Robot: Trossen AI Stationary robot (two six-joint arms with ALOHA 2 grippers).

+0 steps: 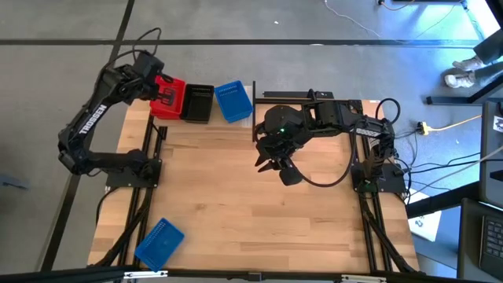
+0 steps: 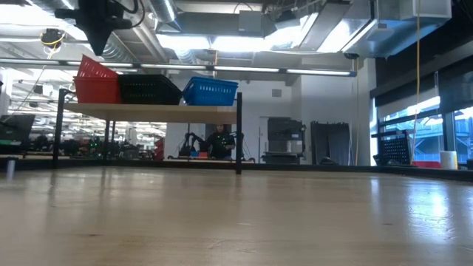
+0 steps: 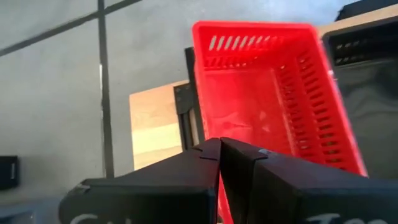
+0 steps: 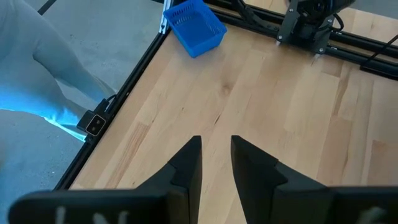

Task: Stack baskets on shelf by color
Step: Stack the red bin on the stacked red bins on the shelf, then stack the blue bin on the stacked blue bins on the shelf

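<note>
On the shelf [image 2: 148, 111] at the table's far left stand a red basket [image 2: 96, 89], a black basket [image 2: 150, 89] and a blue basket [image 2: 211, 91] in a row. A second red basket [image 2: 94, 68] lies tilted on top of the first. My left gripper [image 1: 159, 92] is over that tilted basket's left end, shut. Another blue basket [image 1: 159, 242] lies at the table's near left corner. My right gripper [image 1: 275, 167] hangs open above the middle of the table with nothing between its fingers. My left gripper holds nothing between its two fingers. The fingers slant down from above and from the table's left. The tilted basket's left end is raised; the other end rests in the red basket beneath.
The blue basket [image 4: 194, 25] at the near left corner reaches over the table's edge. Bare wooden tabletop [image 1: 259, 220] lies between it and the shelf. A black post [image 2: 239, 137] carries the shelf's right end. A person [image 2: 219, 140] shows in the room behind.
</note>
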